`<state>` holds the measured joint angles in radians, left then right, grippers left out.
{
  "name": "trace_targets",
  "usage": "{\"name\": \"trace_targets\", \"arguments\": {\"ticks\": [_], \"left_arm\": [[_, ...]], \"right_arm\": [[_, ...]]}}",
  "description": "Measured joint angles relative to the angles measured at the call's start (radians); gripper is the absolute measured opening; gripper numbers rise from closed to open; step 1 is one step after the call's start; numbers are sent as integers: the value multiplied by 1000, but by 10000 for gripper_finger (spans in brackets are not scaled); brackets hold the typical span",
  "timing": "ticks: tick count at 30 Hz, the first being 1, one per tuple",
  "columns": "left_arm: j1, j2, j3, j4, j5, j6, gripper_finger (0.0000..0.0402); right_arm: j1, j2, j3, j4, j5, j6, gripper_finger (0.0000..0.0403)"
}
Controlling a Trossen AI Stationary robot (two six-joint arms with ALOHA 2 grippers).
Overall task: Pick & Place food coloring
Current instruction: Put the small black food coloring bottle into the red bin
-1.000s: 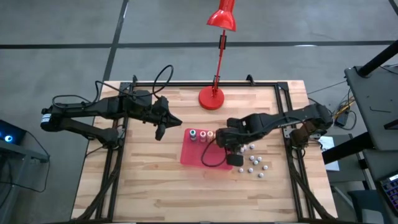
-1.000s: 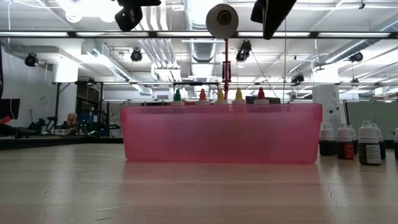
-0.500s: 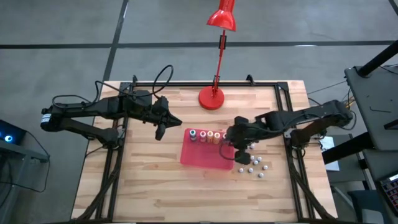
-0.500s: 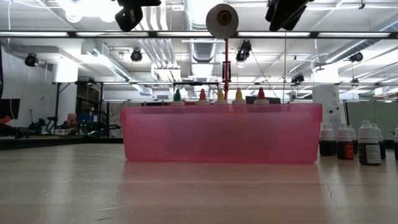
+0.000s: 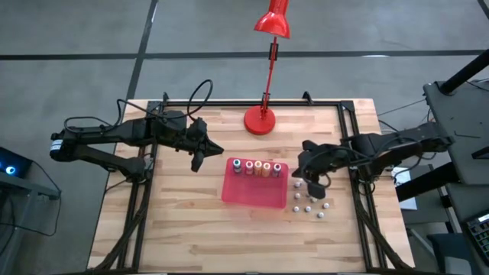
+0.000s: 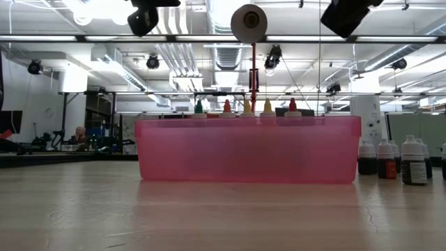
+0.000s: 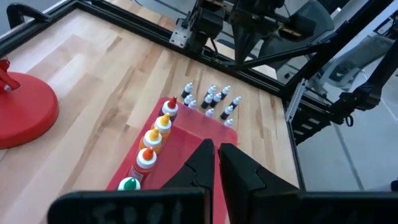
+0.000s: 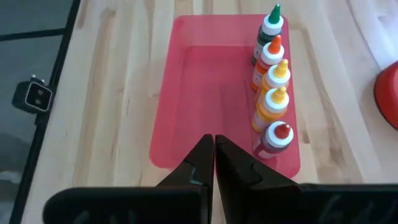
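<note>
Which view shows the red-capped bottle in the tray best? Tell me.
The right wrist view: the red-capped bottle stands unobstructed at the row's end in the tray. The left wrist view shows it smaller, the high view tiny, the low view only its cap.

Left tool (image 5: 197, 158) and right tool (image 5: 312, 186), both closed and empty, above the table.

From table level I see only the caps of the food coloring (image 6: 245, 107) above the red tray (image 6: 249, 150); overhead, I can't tell the cap colours apart
</note>
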<state>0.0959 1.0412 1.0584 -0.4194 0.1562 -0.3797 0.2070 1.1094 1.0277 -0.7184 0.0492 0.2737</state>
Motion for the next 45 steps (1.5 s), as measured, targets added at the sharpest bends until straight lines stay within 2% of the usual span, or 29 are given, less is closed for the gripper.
{"name": "trace_targets", "arguments": {"ticks": [7, 15, 21, 26, 34, 38, 45], "left_arm": [[0, 0, 0, 0, 0, -24, 0], [0, 0, 0, 11, 0, -21, 0], [-6, 0, -1, 61, -2, 36, 0], [-33, -25, -1, 85, -53, 124, 0], [-58, -86, -1, 86, -61, 177, 0], [-82, -134, -45, 121, -70, 178, 0], [-106, -236, -198, 212, -96, 169, 0]], "right_arm": [[0, -52, -50, 0, 0, -5, 8], [0, -40, -54, 5, 0, 7, 8], [0, -32, -53, 67, 1, 41, 8], [-2, -29, -53, 135, 3, 63, 8], [-2, -29, -53, 132, 3, 119, 8], [-2, -28, -54, 132, 4, 120, 8], [-2, -28, -54, 134, 5, 126, 8]]}}
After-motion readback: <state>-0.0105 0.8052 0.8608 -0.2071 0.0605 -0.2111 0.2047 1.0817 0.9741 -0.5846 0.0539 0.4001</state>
